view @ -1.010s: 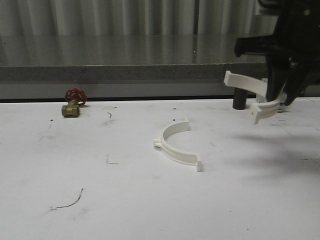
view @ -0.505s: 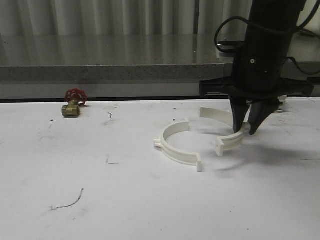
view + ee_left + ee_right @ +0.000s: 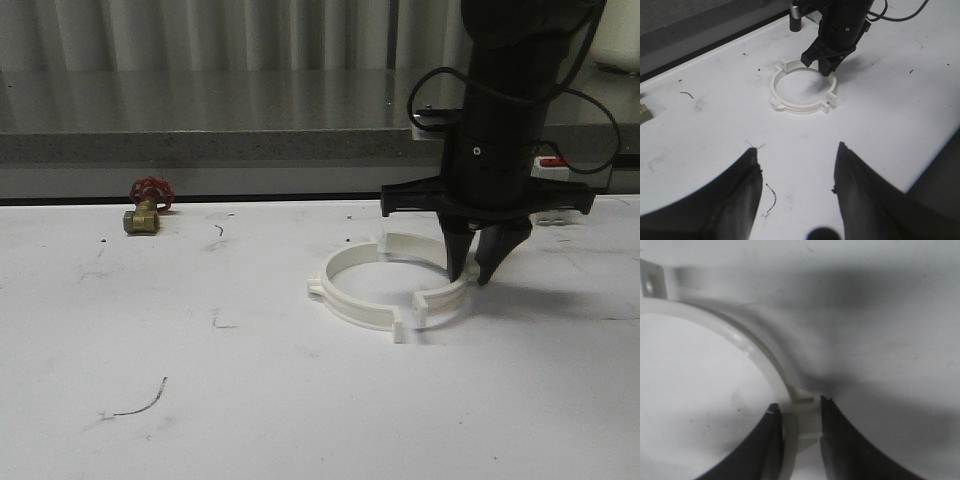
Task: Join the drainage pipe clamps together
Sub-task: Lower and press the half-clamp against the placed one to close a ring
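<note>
One drainage pipe clamp half (image 3: 345, 305) lies flat on the white table (image 3: 250, 400). My right gripper (image 3: 478, 272) points straight down and is shut on the mid-arc nub of the other half (image 3: 415, 243). That half sits against the first, so the two make a ring (image 3: 774, 87) with their end tabs side by side. In the right wrist view the cream band (image 3: 740, 335) runs between the fingers of the right gripper (image 3: 800, 412). My left gripper (image 3: 797, 150) hovers open over bare table, well short of the ring, with nothing between its fingers.
A brass valve with a red handle (image 3: 148, 205) stands at the back left. A dark cylinder (image 3: 796, 22) stands behind the ring. A white block with a red top (image 3: 552, 165) is partly hidden behind the right arm. A grey ledge (image 3: 250, 145) bounds the table's far side.
The right arm has carried its clamp half left and down from the back right, setting it against the half lying on the table. The lying half and valve have not moved.
</note>
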Available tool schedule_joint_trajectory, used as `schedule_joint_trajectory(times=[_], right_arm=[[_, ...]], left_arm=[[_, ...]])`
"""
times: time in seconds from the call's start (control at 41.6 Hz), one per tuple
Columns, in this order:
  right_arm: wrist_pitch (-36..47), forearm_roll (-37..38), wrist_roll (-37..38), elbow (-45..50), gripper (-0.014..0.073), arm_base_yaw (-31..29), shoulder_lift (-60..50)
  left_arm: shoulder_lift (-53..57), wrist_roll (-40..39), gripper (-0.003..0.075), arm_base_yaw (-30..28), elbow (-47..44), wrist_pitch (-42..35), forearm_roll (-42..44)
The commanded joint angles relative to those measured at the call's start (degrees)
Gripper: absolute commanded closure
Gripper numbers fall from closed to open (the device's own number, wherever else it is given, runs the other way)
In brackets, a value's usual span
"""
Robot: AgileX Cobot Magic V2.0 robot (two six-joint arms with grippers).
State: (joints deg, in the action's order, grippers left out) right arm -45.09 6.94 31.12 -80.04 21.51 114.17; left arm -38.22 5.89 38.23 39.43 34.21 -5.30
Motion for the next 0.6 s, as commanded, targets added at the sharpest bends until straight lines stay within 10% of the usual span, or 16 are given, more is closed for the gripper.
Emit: schedule_joint_trajectory(times=[0.0,0.577], right_arm=[[1.8,0.0,0.7,-1.8,0.0423,0.1,-2.3],[2.1,-3.0,0.7,-1.8,0.0423,0.3,-0.5]], left_arm=[[0.2,-0.1,0.0386,-0.1,1.4,-4.0,-0.7],[0.2,-0.1,0.0386,-0.1,1.4,-4.0,-0.7]])
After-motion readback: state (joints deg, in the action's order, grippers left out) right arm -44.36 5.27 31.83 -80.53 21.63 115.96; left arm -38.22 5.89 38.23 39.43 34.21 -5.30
